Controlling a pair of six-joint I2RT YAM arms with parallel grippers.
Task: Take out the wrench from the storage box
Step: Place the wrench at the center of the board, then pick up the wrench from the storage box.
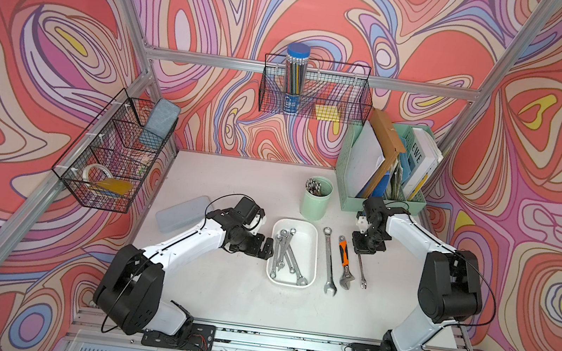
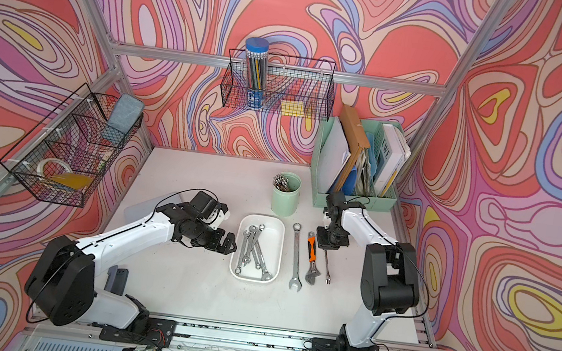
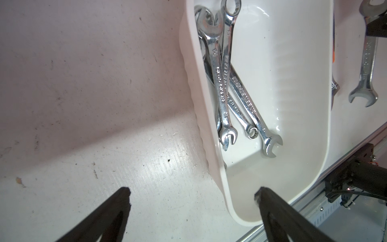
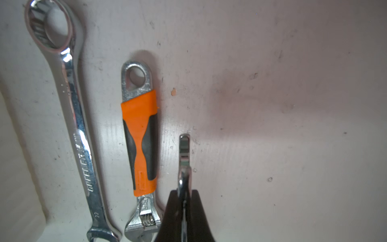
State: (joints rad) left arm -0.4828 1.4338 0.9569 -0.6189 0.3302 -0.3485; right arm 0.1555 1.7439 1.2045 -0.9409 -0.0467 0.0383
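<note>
1. While your right gripper [image 4: 184, 196] pinches the slim wrench [image 1: 362, 270] edge-on at centre right of the frame, just beside the orange-handled adjustable wrench [image 1: 344, 256], it could twist or tip sideways on release.
2. Your left gripper [image 3: 192, 193] gapes wide, straddling the storage box [image 1: 311, 239] rim (mid-frame); closing there would likely drag the box.
3. Several wrenches [image 1: 283, 254] lie crossed inside; lifting one may snag another.

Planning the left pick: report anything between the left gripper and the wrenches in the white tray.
Only the low side wall of the storage box: the open left gripper straddles it; the wrenches lie uncovered inside.
</note>
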